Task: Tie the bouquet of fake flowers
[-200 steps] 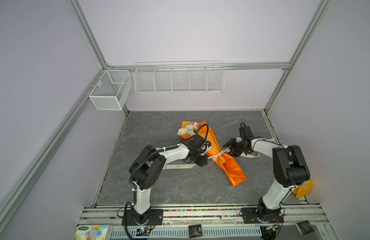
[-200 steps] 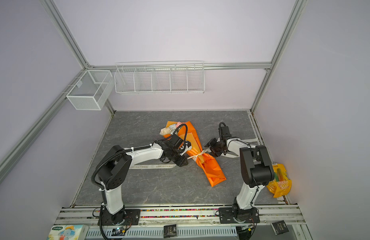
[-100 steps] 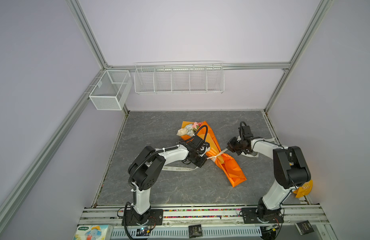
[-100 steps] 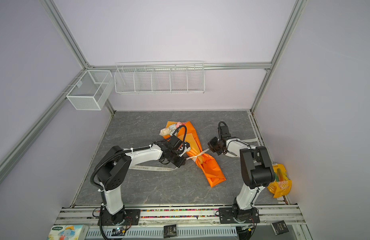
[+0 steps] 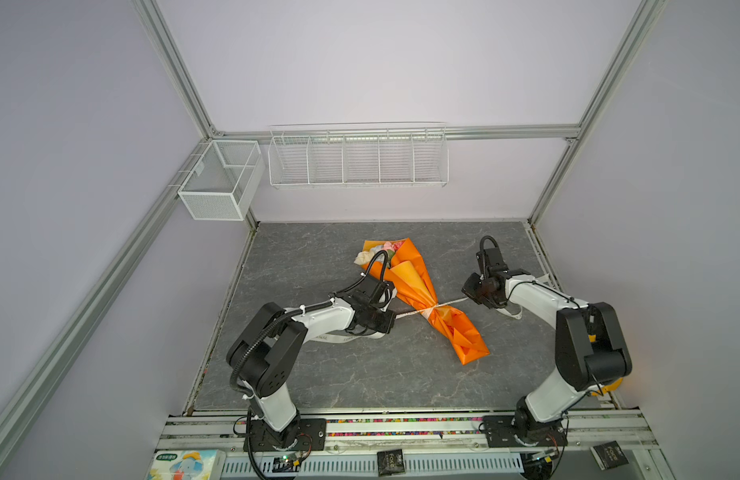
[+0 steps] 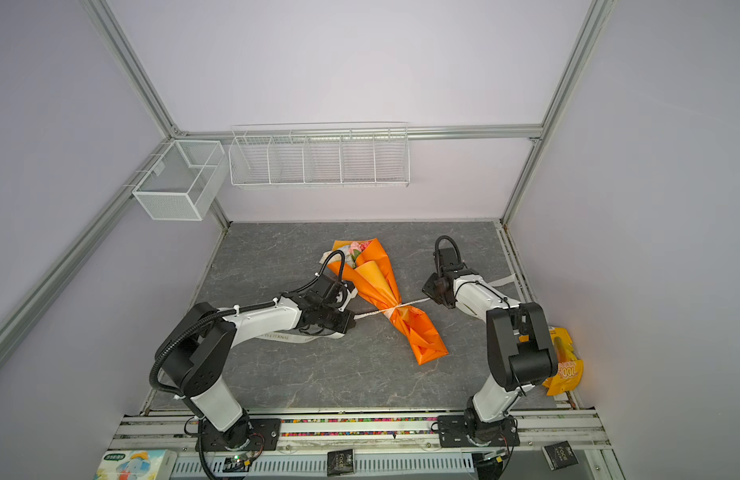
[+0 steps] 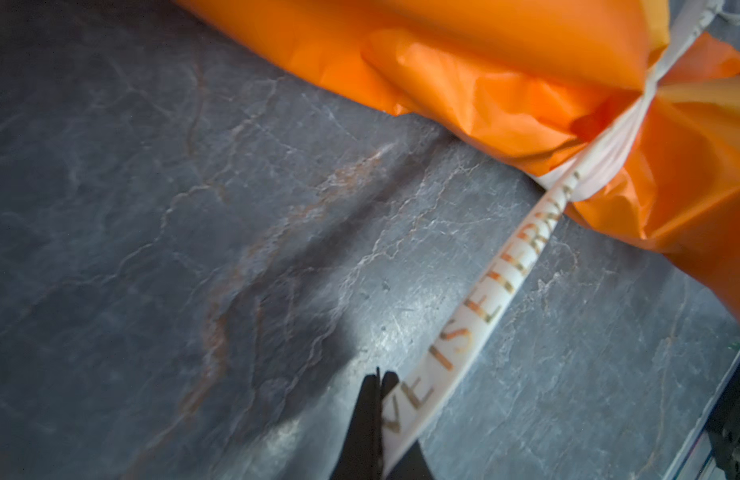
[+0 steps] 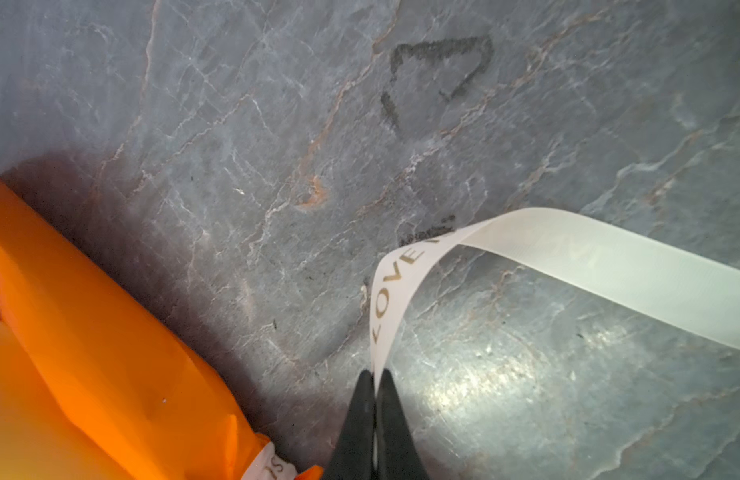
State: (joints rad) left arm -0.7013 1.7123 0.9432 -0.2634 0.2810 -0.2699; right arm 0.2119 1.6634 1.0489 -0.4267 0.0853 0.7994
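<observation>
Grey marbled tabletop [image 5: 360, 374], orange-wrapped bouquet [image 5: 374, 251], lettered ribbon [image 5: 335, 338] trailing

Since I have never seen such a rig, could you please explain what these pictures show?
The machine is a left arm and a right arm, bolted at the front of a grey table. Two pictures look down on everything from twin overhead cameras. The other two come from a camera on each arm's wrist. On the table lies a bouquet in an orange wrap, with a cream ribbon cinched round its middle. The left gripper and the right gripper each have their jaws shut on one end of that ribbon, which runs taut between them.
</observation>
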